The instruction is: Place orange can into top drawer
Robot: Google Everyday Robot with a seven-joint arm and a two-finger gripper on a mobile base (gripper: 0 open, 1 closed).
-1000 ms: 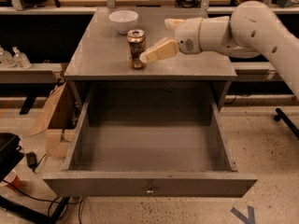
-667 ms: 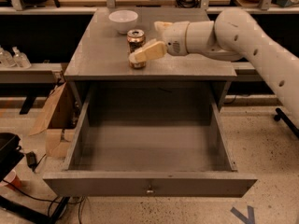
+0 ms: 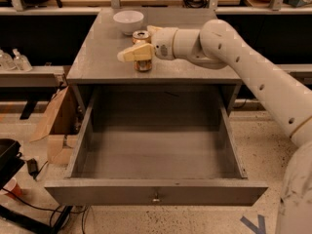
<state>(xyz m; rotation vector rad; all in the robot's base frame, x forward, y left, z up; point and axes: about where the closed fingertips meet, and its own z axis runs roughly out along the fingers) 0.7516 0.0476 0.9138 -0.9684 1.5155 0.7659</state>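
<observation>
Top drawer: pulled fully out below the tabletop's front edge, knob at the middle of its front panel.
Tabletop: grey, level, carrying bowl and can.
Arm: reaching in over the right edge, stretched farther left than a second ago.
Gripper: near the front edge, earlier just right of the can, now straddling it.
Fingers: spread apart, not clenched; one across the can's front, the other behind its top; contact impossible to tell.
White bowl: at the back edge, left of middle, unmoved.
Orange can: upright between the fingers, near the front edge, slightly left of middle, same spot as before.
</observation>
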